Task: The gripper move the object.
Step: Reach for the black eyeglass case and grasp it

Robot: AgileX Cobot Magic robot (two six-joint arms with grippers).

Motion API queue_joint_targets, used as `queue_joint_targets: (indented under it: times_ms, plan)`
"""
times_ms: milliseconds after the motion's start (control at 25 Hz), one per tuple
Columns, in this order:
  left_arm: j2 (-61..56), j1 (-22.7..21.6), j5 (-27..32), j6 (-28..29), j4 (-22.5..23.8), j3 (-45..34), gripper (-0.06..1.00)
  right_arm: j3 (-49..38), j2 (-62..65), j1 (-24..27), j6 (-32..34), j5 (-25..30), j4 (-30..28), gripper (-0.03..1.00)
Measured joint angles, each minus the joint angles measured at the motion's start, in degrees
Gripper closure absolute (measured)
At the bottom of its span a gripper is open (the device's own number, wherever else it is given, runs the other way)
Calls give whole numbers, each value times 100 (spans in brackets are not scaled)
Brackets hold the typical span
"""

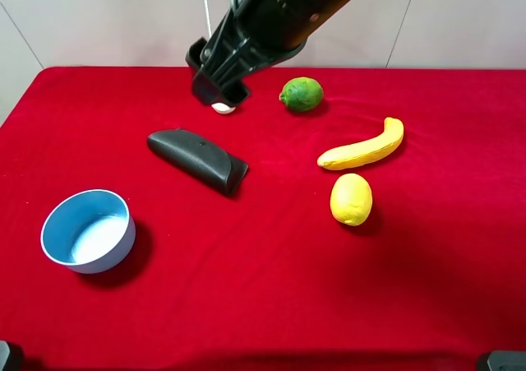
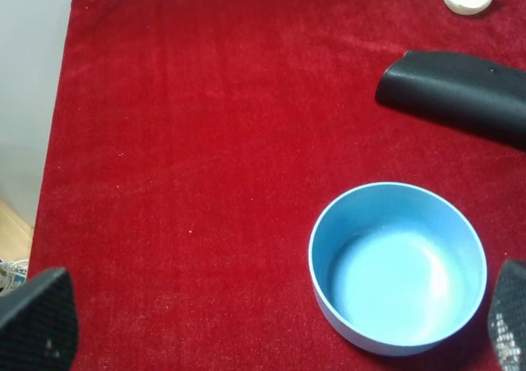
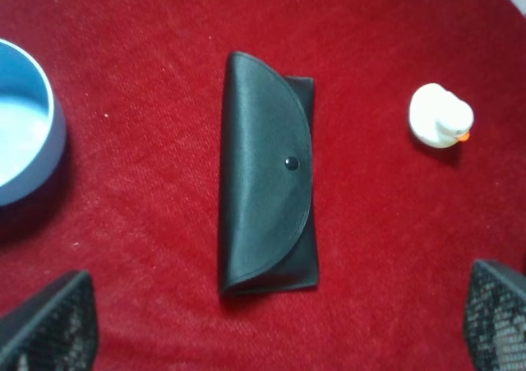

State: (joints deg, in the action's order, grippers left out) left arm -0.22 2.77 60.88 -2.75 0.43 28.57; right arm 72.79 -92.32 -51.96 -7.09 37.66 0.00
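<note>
The object, a matte black pouch (image 1: 198,159), lies flat on the red cloth left of centre. It also shows in the right wrist view (image 3: 267,197) and partly in the left wrist view (image 2: 460,91). My right gripper (image 1: 217,85) hangs above the cloth behind the pouch, over a small white duck, apart from the pouch. In the right wrist view its gripper (image 3: 275,330) is open and empty, fingertips (image 3: 49,326) wide apart. My left gripper (image 2: 271,326) is open and empty in front of the blue bowl; it does not show in the exterior view.
A blue bowl (image 1: 89,230) stands front left. A white duck (image 1: 223,107) sits under the right gripper. A green lime (image 1: 302,94), a yellow banana (image 1: 362,146) and a yellow lemon (image 1: 351,199) lie to the right. The red cloth (image 1: 263,305) covers the table.
</note>
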Motion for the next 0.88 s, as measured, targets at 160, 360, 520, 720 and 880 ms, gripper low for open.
queue_joint_targets:
  times_ms: [160,360,520,720,880]
  plan:
    - [0,0,0,0,0,0,-5,5,-411,0,1,-346,0,27]
    - [0,0,0,0,0,0,-5,5,-880,0,1,-771,0,27]
    - [0,0,0,0,0,0,-5,5,-1170,0,1,-1024,62,27]
    - [0,0,0,0,0,0,-5,5,-1488,0,1,-1321,111,27]
    - [0,0,0,0,0,0,-5,5,-1725,0,1,-1516,160,27]
